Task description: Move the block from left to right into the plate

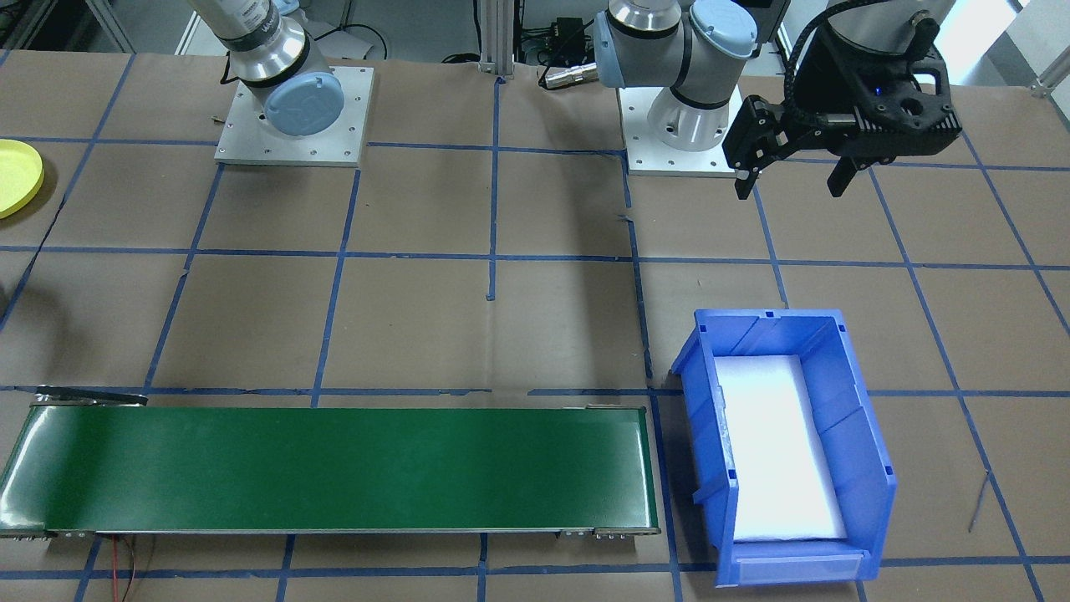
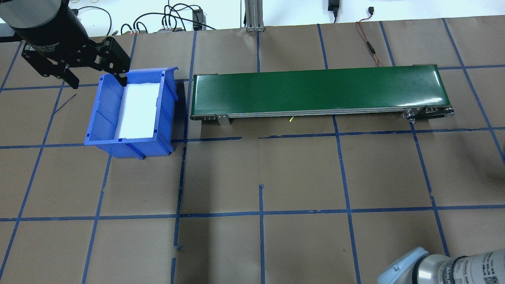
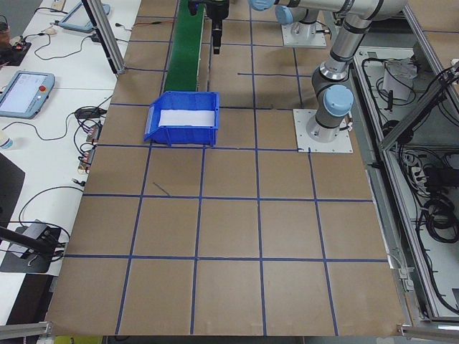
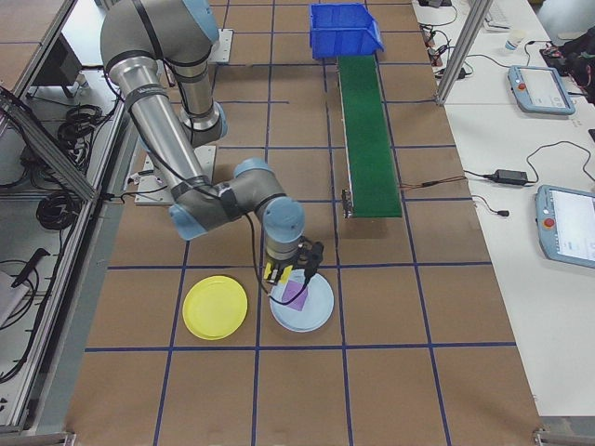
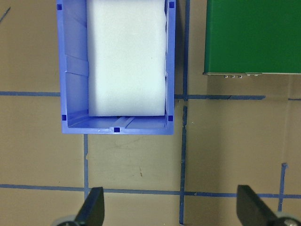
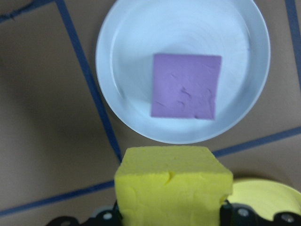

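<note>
A yellow foam block (image 6: 174,183) fills the bottom of the right wrist view, with my right gripper (image 4: 293,274) shut on it. The gripper hangs over the near rim of a pale blue plate (image 4: 301,302) in which a purple block (image 6: 186,85) lies flat. The yellow plate (image 4: 216,307) lies just beside the pale blue one, nearer the robot, and nothing lies in it; its rim shows by the held block (image 6: 263,195). My left gripper (image 1: 794,180) hangs open and holds nothing, above the table beside the blue bin.
A blue bin (image 2: 130,112) with a white foam liner (image 5: 127,56) stands at the left end of the green conveyor belt (image 2: 319,90). Brown paper with a blue tape grid covers the table. Both arm bases (image 1: 292,117) are bolted along the robot's side.
</note>
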Action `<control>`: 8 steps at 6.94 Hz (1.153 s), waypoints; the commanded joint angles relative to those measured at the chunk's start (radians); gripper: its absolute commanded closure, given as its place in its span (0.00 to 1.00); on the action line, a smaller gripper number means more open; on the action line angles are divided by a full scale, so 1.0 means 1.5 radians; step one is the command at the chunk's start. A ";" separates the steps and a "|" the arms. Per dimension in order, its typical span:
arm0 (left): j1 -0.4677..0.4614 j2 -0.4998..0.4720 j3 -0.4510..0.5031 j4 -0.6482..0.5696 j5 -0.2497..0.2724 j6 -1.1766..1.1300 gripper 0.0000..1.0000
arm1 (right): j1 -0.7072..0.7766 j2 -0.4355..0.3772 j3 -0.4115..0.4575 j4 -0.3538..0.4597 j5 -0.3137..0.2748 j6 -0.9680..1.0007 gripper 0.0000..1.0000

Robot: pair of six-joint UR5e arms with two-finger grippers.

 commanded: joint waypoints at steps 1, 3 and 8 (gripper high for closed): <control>0.000 -0.001 0.000 0.000 0.000 0.000 0.00 | -0.169 0.016 0.065 -0.077 0.000 -0.174 0.86; 0.000 0.000 -0.004 0.000 -0.001 0.000 0.00 | -0.185 0.021 0.071 -0.092 -0.009 -0.246 0.61; 0.000 0.001 -0.006 0.000 -0.002 0.000 0.00 | -0.179 0.008 0.069 -0.084 -0.006 -0.221 0.34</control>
